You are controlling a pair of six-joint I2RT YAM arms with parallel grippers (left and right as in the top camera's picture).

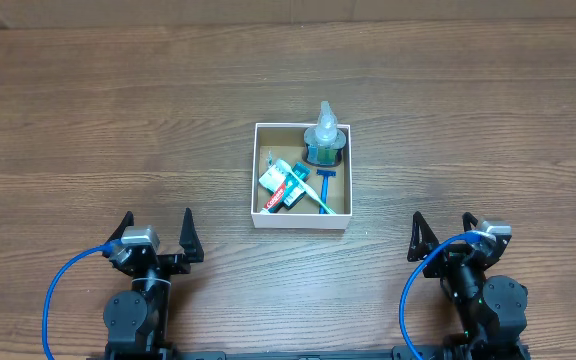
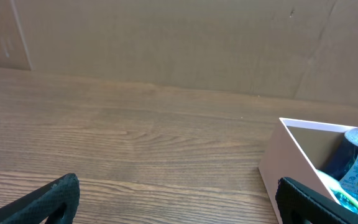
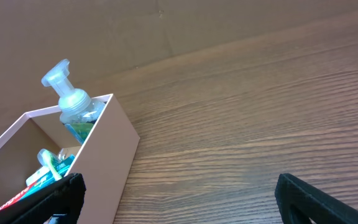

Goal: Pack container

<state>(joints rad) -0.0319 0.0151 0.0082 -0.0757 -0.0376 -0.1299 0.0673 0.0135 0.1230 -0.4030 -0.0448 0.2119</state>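
1. Container (image 1: pixel 300 221): shallow square cardboard box without a lid, white outside and brown inside. It stands on the wooden table (image 1: pixel 88 120) near the middle, ahead of and between the 2 arms, and neither gripper touches it.
2. Pump bottle (image 1: pixel 324 140): clear with blue-green liquid, upright in the far right corner of the container.
3. Toothpaste tube (image 1: pixel 274 180): red and white, lying flat in the left half of the container beside a small dark item that is too small to identify.
4. Toothbrush (image 1: pixel 315 195): lies diagonally across the container floor, next to a blue-handled piece that may be a razor.
5. Left gripper (image 1: pixel 158 232): fingers spread wide and empty, at the near edge of the table, left of the container.
6. Right gripper (image 1: pixel 442 232): fingers likewise parted and empty, at the near edge, right of the container.
7. Cardboard wall (image 2: pixel 166 43): plain brown, behind the table.
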